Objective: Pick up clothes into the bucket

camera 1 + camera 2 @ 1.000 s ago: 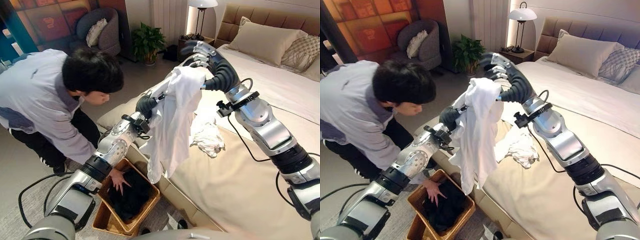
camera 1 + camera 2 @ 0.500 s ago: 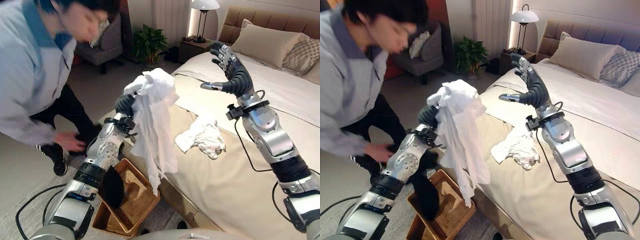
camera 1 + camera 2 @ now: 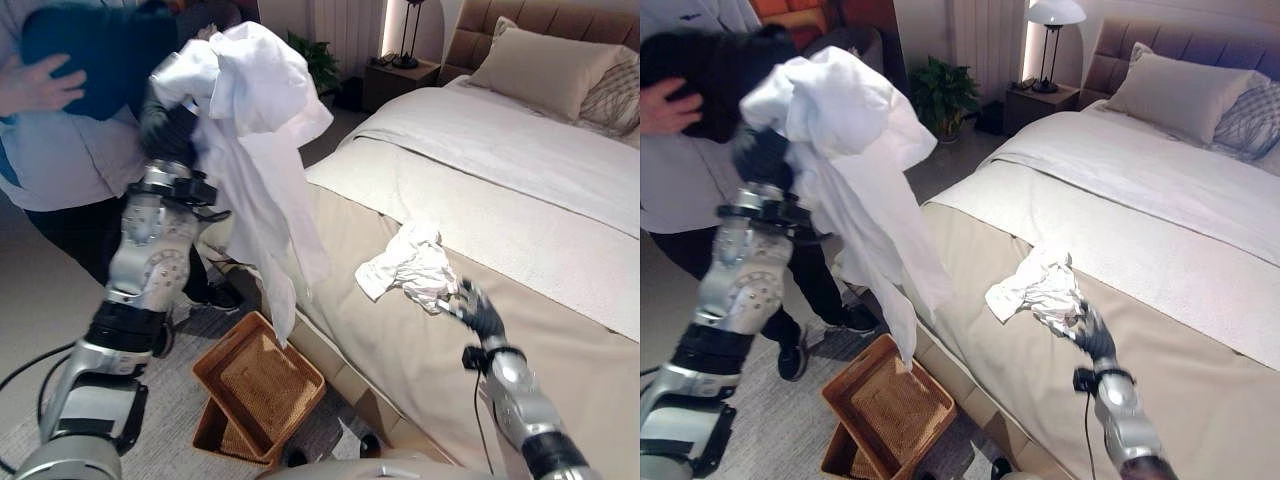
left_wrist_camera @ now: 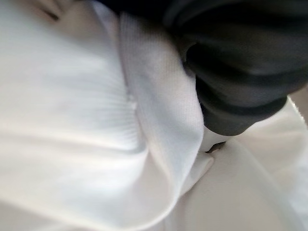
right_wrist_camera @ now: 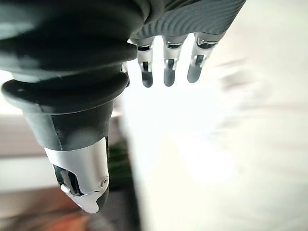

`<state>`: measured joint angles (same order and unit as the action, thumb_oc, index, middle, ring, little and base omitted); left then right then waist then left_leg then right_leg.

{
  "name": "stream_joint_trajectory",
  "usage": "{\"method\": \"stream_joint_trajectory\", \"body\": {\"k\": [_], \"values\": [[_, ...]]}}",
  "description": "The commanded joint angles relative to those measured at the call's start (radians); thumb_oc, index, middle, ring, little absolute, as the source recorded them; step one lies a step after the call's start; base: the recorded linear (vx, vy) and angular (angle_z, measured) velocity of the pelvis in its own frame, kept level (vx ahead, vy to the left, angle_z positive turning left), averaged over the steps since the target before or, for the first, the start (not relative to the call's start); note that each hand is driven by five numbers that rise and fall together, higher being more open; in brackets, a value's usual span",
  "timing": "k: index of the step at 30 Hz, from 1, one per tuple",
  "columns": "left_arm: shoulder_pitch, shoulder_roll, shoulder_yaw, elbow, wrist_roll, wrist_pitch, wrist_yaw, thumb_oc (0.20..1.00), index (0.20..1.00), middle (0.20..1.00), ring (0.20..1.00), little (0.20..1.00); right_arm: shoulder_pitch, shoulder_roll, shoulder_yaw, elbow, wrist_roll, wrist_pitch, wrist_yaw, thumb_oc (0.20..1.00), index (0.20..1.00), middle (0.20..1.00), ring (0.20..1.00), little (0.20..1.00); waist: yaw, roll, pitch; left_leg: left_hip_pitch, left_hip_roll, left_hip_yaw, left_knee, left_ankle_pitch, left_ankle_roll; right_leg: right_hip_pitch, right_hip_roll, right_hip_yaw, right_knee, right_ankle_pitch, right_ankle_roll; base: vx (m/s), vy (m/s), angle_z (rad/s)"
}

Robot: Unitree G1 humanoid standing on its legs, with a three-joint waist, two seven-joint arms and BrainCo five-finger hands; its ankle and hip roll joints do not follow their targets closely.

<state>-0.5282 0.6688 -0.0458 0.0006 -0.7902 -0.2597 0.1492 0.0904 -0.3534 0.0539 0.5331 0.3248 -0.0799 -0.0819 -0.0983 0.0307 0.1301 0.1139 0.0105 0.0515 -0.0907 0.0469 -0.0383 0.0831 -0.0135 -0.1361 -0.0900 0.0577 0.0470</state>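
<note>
Carry step. Left hand [image 3: 168, 122] raised high, white shirt [image 3: 255, 150] draped over it; fingers buried in cloth, grip unreadable. Right hand [image 3: 478, 312], fingers relaxed and empty, beside crumpled white garment [image 3: 410, 268] on bed [image 3: 520, 180]. Next, probably: lower shirt into wicker basket [image 3: 258, 378] below.

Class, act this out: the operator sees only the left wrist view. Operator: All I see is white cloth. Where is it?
Observer: A white shirt is draped over your raised left hand, its hem hanging above the basket's edge.
Operator: And my right hand?
Observer: The right hand is low on the bed, open, beside a crumpled cloth.
Operator: Anything in the basket?
Observer: No, its woven bottom shows bare.
</note>
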Motion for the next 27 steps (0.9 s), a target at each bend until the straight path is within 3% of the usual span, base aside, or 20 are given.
{"method": "stream_joint_trajectory", "body": {"k": [1, 11, 12, 19, 27], "values": [[-0.024, 0.059, 0.071, -0.020, 0.082, -0.087, 0.034, 0.200, 0.200, 0.200, 0.200, 0.200, -0.023, 0.024, 0.024, 0.011, -0.008, -0.050, 0.008, 1.000, 1.000, 1.000, 1.000, 1.000, 0.000, -0.032, -0.048, 0.020, 0.007, -0.014, 0.034, -0.081, -0.011, 0.002, -0.118, -0.015, 0.076, -0.038, 0.106, -0.01, -0.005, 0.06], [0.112, 0.004, 0.155, -0.007, 0.189, -0.089, 0.046, 0.200, 0.200, 0.200, 0.200, 0.200, -0.039, 0.054, 0.156, 0.542, -0.125, 0.008, 0.107, 1.000, 1.000, 1.000, 1.000, 1.000, 0.019, -0.041, -0.012, 0.002, 0.012, -0.023, 0.048, -0.081, -0.019, -0.005, -0.117, -0.024, 0.079, -0.041, 0.100, -0.01, -0.005, 0.01], [0.137, -0.002, 0.164, 0.003, 0.232, -0.081, 0.051, 0.200, 0.200, 0.200, 0.200, 0.200, -0.051, 0.049, 0.185, 0.611, -0.208, 0.026, 0.108, 1.000, 1.000, 1.000, 1.000, 1.000, 0.025, -0.042, -0.004, -0.001, 0.014, -0.024, 0.050, -0.081, -0.019, -0.008, -0.116, -0.026, 0.080, -0.041, 0.099, 0.00, 0.000, 0.00], [0.223, 0.001, 0.191, 0.079, 0.399, -0.060, 0.112, 0.200, 0.200, 0.200, 0.200, 0.200, -0.055, 0.031, 0.213, 0.535, -0.249, 0.008, 0.104, 1.000, 1.000, 1.000, 1.000, 1.000, 0.029, -0.053, 0.040, -0.044, 0.012, -0.029, 0.083, -0.084, -0.013, -0.052, -0.117, -0.016, 0.112, -0.045, 0.094, -0.03, 0.006, 0.01], [0.240, -0.035, 0.155, 0.221, 0.425, -0.056, 0.148, 0.200, 0.200, 0.200, 0.200, 0.200, -0.103, 0.000, 0.237, 0.451, -0.245, -0.017, 0.073, 1.000, 1.000, 1.000, 1.000, 1.000, 0.031, -0.088, 0.125, -0.176, 0.012, -0.029, 0.170, -0.083, -0.015, -0.159, -0.115, -0.003, 0.141, -0.026, 0.089, -0.10, 0.006, -0.01]]}}
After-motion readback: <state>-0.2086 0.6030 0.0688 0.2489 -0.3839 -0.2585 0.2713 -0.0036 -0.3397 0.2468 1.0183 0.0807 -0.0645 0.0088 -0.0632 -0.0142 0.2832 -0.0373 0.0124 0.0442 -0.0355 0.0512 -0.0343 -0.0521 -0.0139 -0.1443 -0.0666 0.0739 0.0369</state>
